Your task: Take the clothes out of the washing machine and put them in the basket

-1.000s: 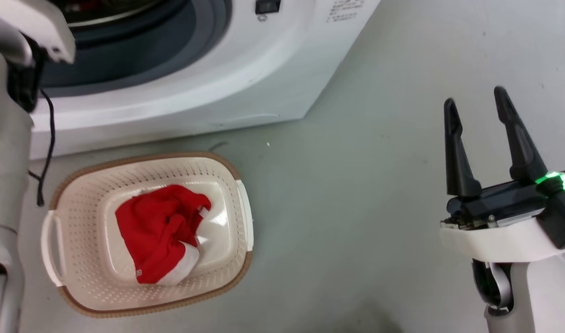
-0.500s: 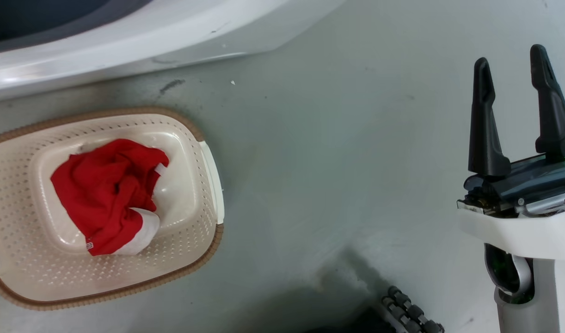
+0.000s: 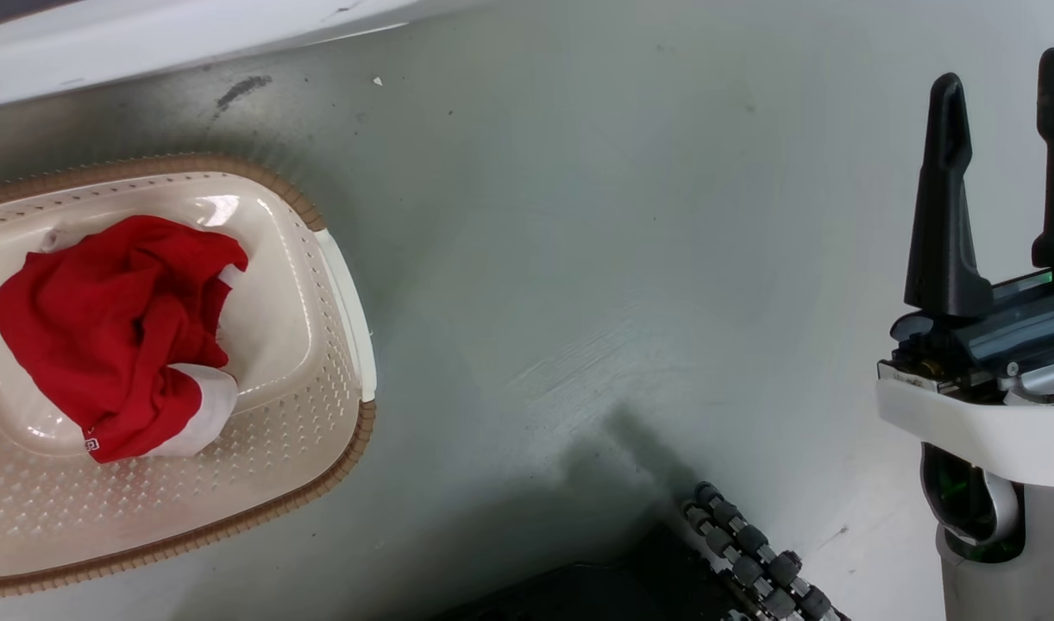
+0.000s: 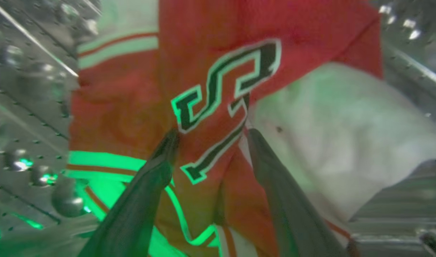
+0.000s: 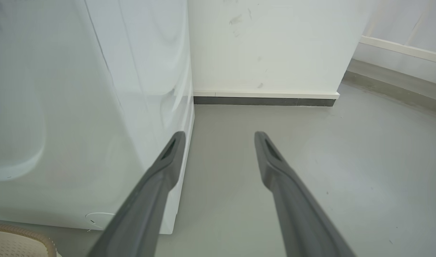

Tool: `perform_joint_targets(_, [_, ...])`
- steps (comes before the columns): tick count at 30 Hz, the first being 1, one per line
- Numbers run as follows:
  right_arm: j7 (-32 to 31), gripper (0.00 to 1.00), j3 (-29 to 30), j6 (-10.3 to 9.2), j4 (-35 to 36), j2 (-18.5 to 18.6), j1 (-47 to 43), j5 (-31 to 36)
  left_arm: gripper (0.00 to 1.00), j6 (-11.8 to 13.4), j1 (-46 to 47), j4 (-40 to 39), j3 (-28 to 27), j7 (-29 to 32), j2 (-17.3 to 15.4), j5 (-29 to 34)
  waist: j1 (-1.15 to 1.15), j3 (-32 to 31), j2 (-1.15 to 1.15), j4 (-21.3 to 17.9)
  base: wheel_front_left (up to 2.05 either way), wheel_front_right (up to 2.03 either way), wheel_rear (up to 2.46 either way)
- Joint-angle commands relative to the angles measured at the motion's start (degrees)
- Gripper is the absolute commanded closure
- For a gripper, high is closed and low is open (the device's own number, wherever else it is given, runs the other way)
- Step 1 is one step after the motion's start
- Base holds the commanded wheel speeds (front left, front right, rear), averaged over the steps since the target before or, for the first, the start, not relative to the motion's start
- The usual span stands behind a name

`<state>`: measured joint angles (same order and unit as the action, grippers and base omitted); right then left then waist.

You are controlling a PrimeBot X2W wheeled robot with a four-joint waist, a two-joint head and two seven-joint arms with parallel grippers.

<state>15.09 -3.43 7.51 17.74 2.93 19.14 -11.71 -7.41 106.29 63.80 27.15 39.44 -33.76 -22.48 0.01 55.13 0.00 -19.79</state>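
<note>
Against jersey (image 4: 125,107), left hand (image 4: 212,132) spread apart.

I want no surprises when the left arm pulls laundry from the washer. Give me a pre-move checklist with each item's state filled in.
1. Reach: ok, the left pincer is at the jersey inside the drum, fingertips at red fabric.
2. Grip: not ok, its jaws stand apart.
3. Snagging on the drum: cannot tell.
4. Room in the basket: ok, one red garment lies in it.
5. Other arm: ok, the right pincer is open and empty above bare floor.
</note>
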Motion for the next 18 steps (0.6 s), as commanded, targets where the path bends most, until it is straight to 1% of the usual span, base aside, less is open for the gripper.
perform_joint_targets(1, [0.1, 0.0, 0.0, -0.04, 0.3, -0.1, 0.6, -0.4, 0.0, 0.1, 0.9, 0.5, 0.3, 0.7, -0.1, 0.2, -0.01, 0.5, 0.0, -0.3, 0.0, 0.0, 0.0])
perform_joint_targets(5, [0.1, 0.0, -0.2, -0.04, 0.5, -0.1, 0.7, -0.9, 0.0, 0.4, 1.7, 1.2, 1.6, 1.4, 0.0, 1.3, -0.01, 1.2, 0.0, -0.6, 0.0, 0.0, 0.0])
perform_joint_targets(9, [0.1, 0.0, -0.1, -0.05, 0.6, -0.1, 0.8, -1.1, 0.0, 1.5, 1.5, 2.9, 2.3, 2.2, 0.1, 1.7, -0.01, 1.4, 0.0, -0.7, 0.0, 0.0, 0.0])
perform_joint_targets(13, [0.1, 0.0, 0.2, -0.04, 0.8, -0.1, 0.7, -1.4, 0.0, 1.7, 1.3, 4.2, 2.8, 2.3, 0.3, 1.5, -0.01, 1.4, 0.0, -0.8, 0.0, 0.0, 0.0])
perform_joint_targets(14, [0.1, 0.0, 0.2, -0.04, 0.8, -0.1, 0.7, -1.5, 0.24, 1.6, 1.2, 4.5, 3.1, 2.6, 0.3, 1.8, -0.01, 1.4, 0.0, -0.8, 0.0, 0.0, 0.0])
perform_joint_targets(15, [0.1, 0.0, 0.3, -0.04, 0.8, -0.1, 0.6, -1.5, 0.85, 1.5, 1.3, 4.6, 3.2, 2.3, 0.2, 1.7, -0.01, 1.4, 0.0, -0.8, 0.0, 0.0, 0.0])
perform_joint_targets(16, [0.1, 0.0, 0.4, -0.04, 0.7, -0.1, 0.6, -1.6, 1.0, 1.4, 1.5, 4.6, 3.2, 1.7, 0.1, 1.6, -0.01, 1.4, 0.0, -0.9, 0.0, 0.0, 0.0])
perform_joint_targets(18, [0.1, 0.0, 0.4, -0.05, 0.6, -0.1, 0.7, -1.7, 1.0, 1.2, 1.5, 4.8, 3.3, 1.1, -0.1, 1.4, -0.01, 1.3, 0.0, -1.0, 0.0, 0.0, 0.0])
